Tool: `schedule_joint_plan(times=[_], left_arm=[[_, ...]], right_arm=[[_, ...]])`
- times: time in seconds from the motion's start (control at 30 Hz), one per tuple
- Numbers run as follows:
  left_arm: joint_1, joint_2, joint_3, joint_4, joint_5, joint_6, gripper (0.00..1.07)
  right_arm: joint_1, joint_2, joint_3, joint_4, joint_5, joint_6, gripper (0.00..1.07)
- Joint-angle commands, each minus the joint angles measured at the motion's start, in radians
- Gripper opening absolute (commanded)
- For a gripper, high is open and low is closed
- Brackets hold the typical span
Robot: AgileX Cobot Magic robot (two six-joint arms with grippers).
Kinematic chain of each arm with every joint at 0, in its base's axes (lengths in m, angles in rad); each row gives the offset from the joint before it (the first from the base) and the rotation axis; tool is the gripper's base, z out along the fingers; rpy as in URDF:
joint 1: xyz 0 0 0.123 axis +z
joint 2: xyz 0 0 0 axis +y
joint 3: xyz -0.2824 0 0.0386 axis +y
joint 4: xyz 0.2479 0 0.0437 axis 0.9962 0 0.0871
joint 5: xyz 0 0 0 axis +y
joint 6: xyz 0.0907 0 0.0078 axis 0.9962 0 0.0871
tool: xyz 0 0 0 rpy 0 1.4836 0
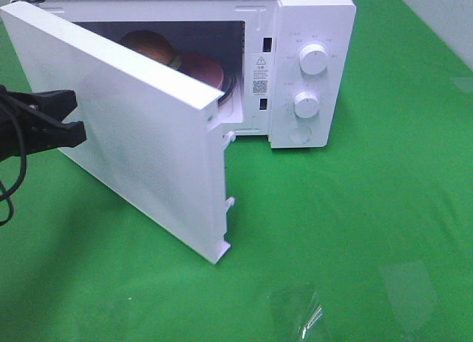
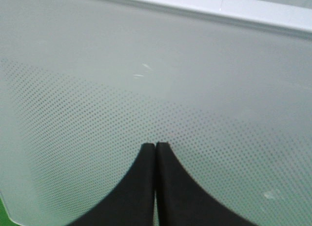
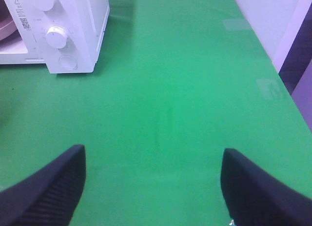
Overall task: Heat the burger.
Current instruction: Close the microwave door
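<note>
Burger (image 1: 150,46) and pink plate (image 1: 205,67) inside microwave (image 1: 318,21), door (image 1: 133,135) half open

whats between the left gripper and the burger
The microwave door. In the exterior high view the shut left gripper is at its outer face and the burger sits inside the microwave, behind it.

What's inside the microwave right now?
The burger, only its bun top, and part of a pink plate show. The half-open door hides the burger's lower layers and the rest of the cavity.
</note>
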Motion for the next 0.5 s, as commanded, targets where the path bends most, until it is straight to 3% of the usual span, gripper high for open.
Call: schedule_joint_plan(times=[0.03, 0.1, 0.27, 0.5], left_arm=[[-0.043, 0.034, -0.048, -0.073, -0.014, 0.008, 0.00], [-0.053, 0.042, -0.057, -0.086, -0.010, 0.015, 0.00], [-0.136, 0.102, -0.143, -0.201, 0.028, 0.102, 0.00], [-0.195, 0.165, -0.235, -0.298, 0.038, 0.136, 0.00]], right_arm=[[-0.006, -0.026, 0.003, 0.002, -0.007, -0.004, 0.73], [-0.006, -0.026, 0.003, 0.002, -0.007, -0.004, 0.73], [-0.006, -0.026, 0.003, 0.002, -0.007, -0.004, 0.73], [-0.006, -0.026, 0.003, 0.002, -0.007, -0.004, 0.73]])
